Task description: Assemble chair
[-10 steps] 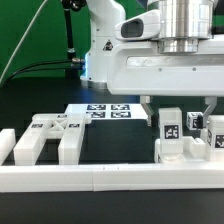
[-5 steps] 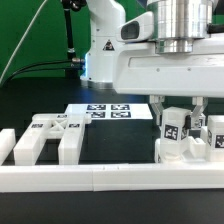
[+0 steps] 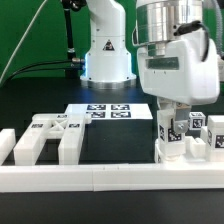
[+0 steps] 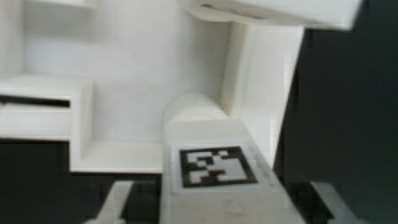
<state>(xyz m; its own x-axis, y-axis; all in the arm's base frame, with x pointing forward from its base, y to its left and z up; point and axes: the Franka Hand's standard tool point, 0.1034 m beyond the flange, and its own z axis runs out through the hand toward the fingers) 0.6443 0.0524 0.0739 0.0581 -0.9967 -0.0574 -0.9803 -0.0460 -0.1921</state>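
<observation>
Chair parts of white blocky plastic sit in two groups on the black table [image 3: 120, 142], just behind a long low white border wall [image 3: 100, 178]. At the exterior view's left lies a slotted white panel [image 3: 45, 138] with black-and-white square tags on top, its two prongs pointing toward the wall. Near the middle, farther back, the flat white marker board [image 3: 108, 110] lies in front of the white arm base [image 3: 105, 55]. At the exterior view's right stands a cluster of tagged white blocks [image 3: 203, 140], with an upright tagged white post [image 3: 170, 130] at its near side. The two-finger gripper [image 3: 176, 115] hangs directly over that post. In the wrist view its fingers [image 4: 121, 205] flank the post [image 4: 214, 165] on each side, and the jaws are closed on it and grip it.
</observation>
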